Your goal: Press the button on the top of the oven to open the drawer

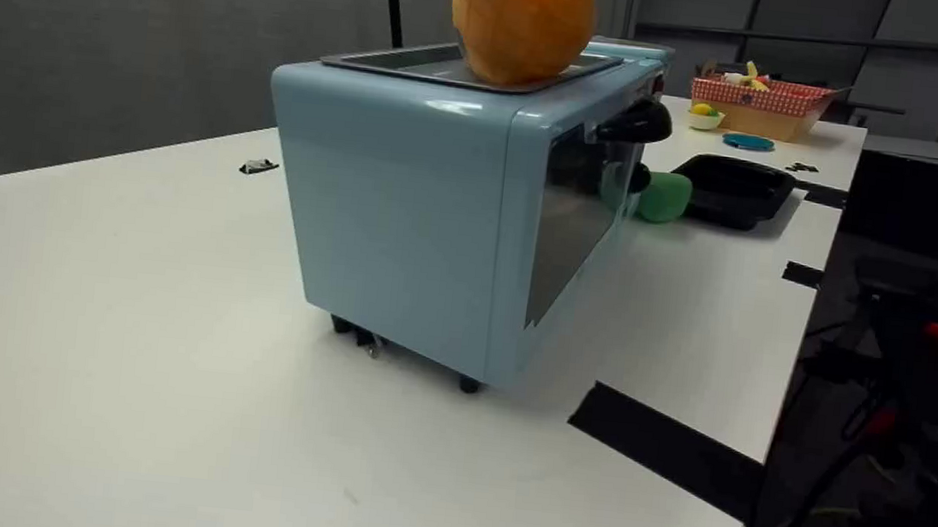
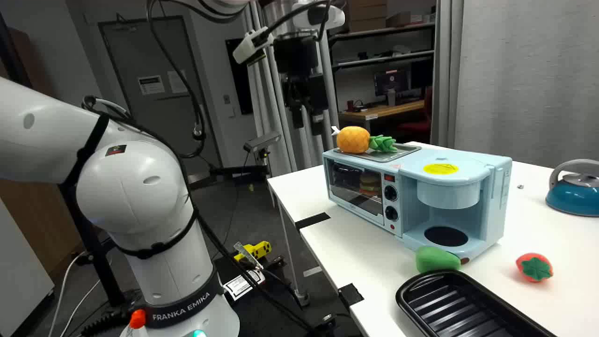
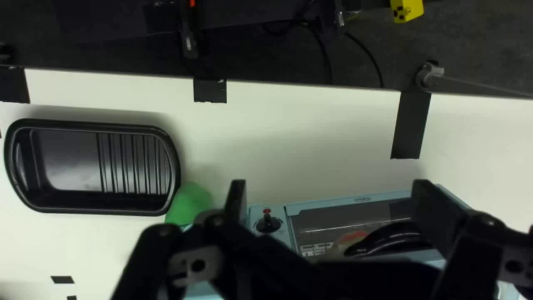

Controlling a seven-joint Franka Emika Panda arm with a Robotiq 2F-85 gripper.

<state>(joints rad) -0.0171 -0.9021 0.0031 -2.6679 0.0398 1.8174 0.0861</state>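
The pale-blue oven (image 1: 389, 204) stands on the white table in both exterior views, its dark glass door (image 2: 354, 187) shut. Its right part (image 2: 449, 194) has a lid with a yellow sticker (image 2: 441, 168) and an open bay below. A button on top cannot be made out clearly. My gripper (image 2: 307, 122) is in the air above and to the left of the oven, apart from it. In the wrist view the gripper (image 3: 330, 183) is open and empty, fingers wide apart. The oven front (image 3: 325, 206) with a black knob and handle shows below the fingers; its top is mostly hidden.
An orange plush pineapple (image 2: 353, 139) lies on the oven's top tray. A green plush fruit (image 2: 435, 260) and a black pan (image 3: 70, 158) are near the oven's front corner. A strawberry (image 2: 535, 267) and blue kettle (image 2: 573, 194) stand beyond. A basket (image 1: 758, 119) is farther along.
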